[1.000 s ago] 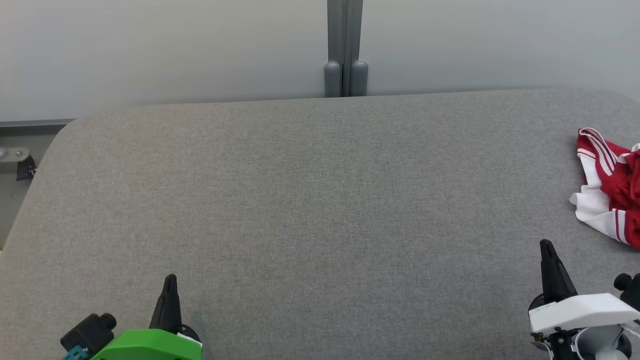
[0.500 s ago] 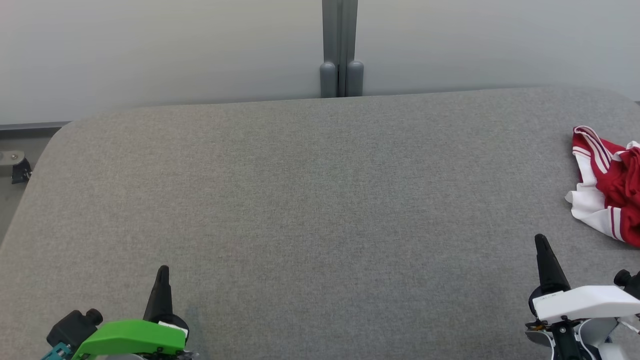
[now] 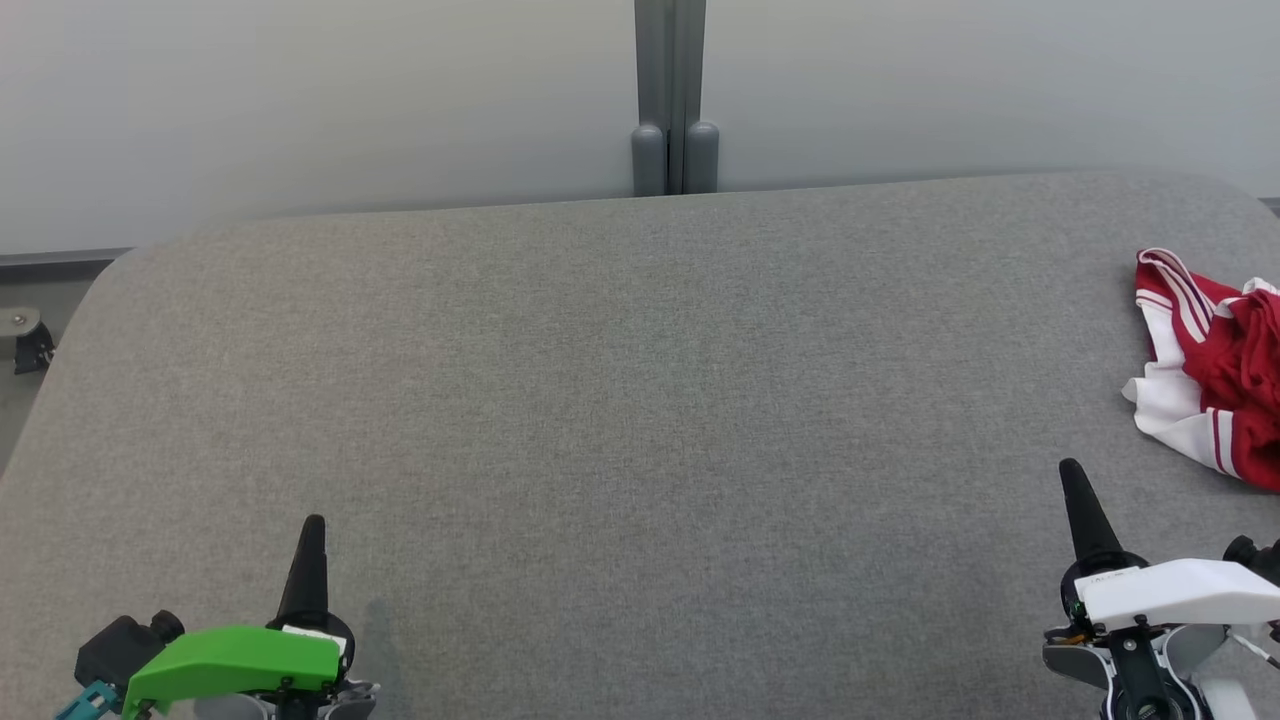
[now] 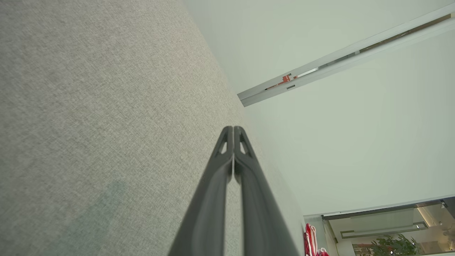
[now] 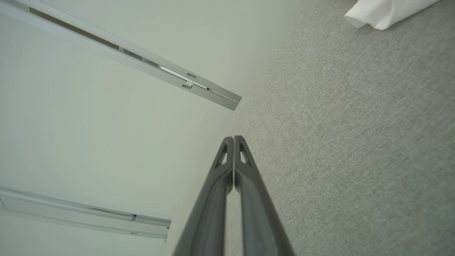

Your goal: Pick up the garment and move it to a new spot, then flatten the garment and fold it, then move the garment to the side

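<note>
Red-and-white striped garment (image 3: 1205, 385) lay crumpled at the right edge of the grey fabric-topped table (image 3: 640, 400), cut off by the head view's frame. Left hand (image 3: 312, 528) was clenched and empty near the front-left corner. Right hand (image 3: 1071, 472) was clenched and empty at front right, apart from the garment. Both wrist views showed fingers pressed together. The right wrist view caught a white fold of the garment, the left a red sliver.

Head camera overhead, wrist cameras low over tabletop (image 3: 640, 420)
</note>
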Motion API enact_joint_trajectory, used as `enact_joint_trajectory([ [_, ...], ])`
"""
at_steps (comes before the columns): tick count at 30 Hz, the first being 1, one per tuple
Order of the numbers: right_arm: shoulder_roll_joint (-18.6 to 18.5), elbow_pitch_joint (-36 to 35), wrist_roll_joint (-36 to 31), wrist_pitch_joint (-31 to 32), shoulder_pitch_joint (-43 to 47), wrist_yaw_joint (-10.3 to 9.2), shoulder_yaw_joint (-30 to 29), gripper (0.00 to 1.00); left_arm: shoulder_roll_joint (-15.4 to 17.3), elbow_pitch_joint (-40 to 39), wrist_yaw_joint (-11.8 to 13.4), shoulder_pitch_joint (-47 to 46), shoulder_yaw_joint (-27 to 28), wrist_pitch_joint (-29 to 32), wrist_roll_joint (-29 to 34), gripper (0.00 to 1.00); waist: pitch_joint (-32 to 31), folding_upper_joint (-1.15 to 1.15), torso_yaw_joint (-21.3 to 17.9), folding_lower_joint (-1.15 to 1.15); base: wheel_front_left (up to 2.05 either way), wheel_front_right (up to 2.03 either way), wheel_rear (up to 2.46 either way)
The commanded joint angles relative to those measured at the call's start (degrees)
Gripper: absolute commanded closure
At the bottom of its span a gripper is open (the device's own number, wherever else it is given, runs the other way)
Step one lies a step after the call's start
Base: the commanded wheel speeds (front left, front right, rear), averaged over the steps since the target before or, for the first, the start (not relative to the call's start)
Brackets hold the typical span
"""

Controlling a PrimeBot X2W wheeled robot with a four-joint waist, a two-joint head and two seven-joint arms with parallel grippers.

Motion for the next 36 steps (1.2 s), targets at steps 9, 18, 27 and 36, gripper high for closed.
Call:
enact_joint_trajectory([
  [9,-0.05,0.29,6.54,1.55,-1.86,-0.02,0.02,1.0,0.45,-0.49,-1.04,-2.08,1.47,1.55,-5.74,1.0,-0.01,0.0,-0.4,0.0,0.0,0.0,0.0],
  [18,0.04,0.75,11.61,2.7,-2.63,-0.01,0.05,1.0,0.4,-0.44,-1.64,-2.67,2.56,2.77,-10.06,1.0,-0.02,0.0,-0.78,0.0,0.0,0.0,0.0],
  [27,0.14,1.21,16.39,3.84,-3.28,-0.02,0.07,1.0,0.31,-0.39,-2.15,-3.33,3.53,4.01,-14.08,1.0,-0.03,0.0,-1.17,0.0,0.0,0.0,0.0],
  [36,0.25,1.63,20.73,4.89,-3.92,-0.01,0.1,1.0,0.22,-0.35,-2.6,-3.93,4.54,5.17,-17.81,1.0,-0.05,0.0,-1.55,0.0,0.0,0.0,0.0],
])
